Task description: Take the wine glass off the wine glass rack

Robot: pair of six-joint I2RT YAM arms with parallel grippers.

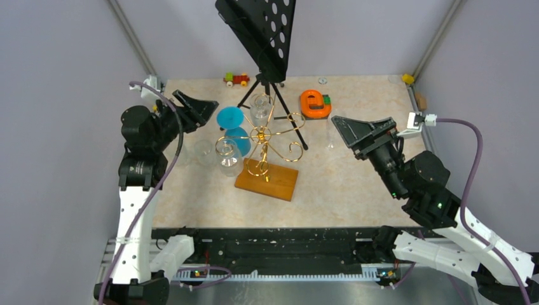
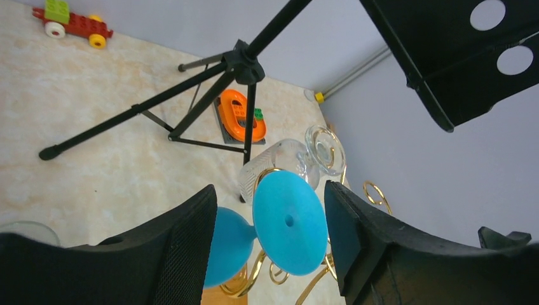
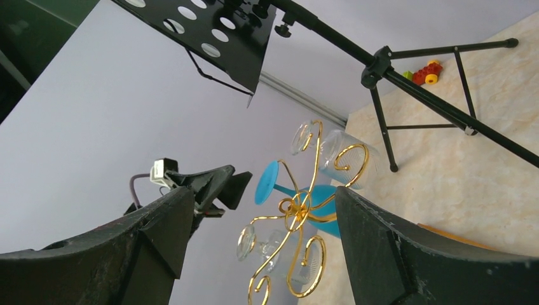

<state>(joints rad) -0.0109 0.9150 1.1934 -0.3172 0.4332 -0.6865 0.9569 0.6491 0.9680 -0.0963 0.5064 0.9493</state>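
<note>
One gold wine glass rack (image 1: 262, 135) sits mid-counter (image 1: 356, 184). Both tools are spread. The right tool (image 1: 342, 128) is well off to the side, while the left tool (image 2: 272, 190) is just short of the foot of the blue wine glass (image 2: 289, 222), which hangs on the rack's left side. Probably smartest to pinch gently, then slide it outward along the scroll, no yanking.

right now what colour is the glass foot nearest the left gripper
The glass foot is turquoise; left wrist view.
</note>
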